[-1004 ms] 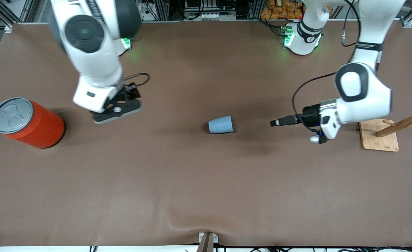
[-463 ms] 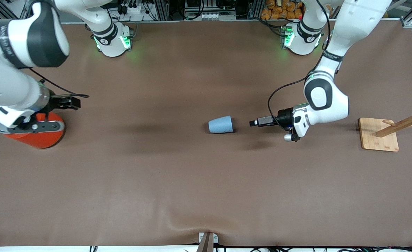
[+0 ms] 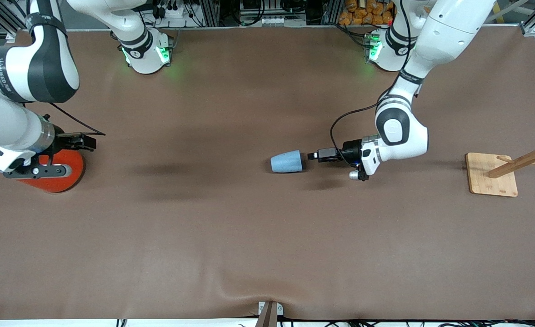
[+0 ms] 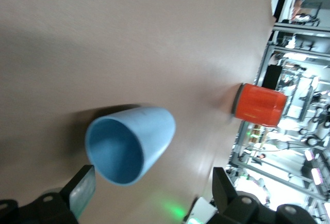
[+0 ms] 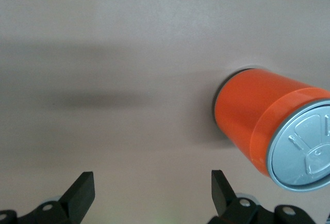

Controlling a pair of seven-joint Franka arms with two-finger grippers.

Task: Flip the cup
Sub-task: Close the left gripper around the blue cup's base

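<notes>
Near the middle of the brown table [image 3: 249, 236] we find the cup [image 3: 287, 161], a small light-blue tapered one lying on its side, its open mouth turned toward the left arm's end of the table and its narrower closed base toward the right arm's end. From the left wrist view we look straight into that mouth, where the cup [image 4: 129, 144] shows a deeper blue inside and rests on the table surface with its shadow beside it. We see the left gripper [image 3: 313, 156] low over the table just beside the cup's rim, pointed level at the opening, its fingers [image 4: 82, 190] spread wide apart with the mouth of the cup lying between them in that wrist view; they do not touch the cup. At the right arm's end of the table stands an orange-red can [image 3: 62, 175], largely covered in the front view by the right arm; the right gripper [image 3: 78, 141] hangs over it, and in the right wrist view the can [image 5: 268, 126] appears with its grey pull-tab lid [image 5: 304, 144], with the right gripper's fingers [image 5: 82, 190] held wide apart and holding nothing. The can [image 4: 259, 105] also shows far off in the left wrist view, well apart from the cup. Toward the left arm's end of the table we note a wooden rack [image 3: 528, 156] on a pale wooden base [image 3: 490, 175], well apart from the cup.
</notes>
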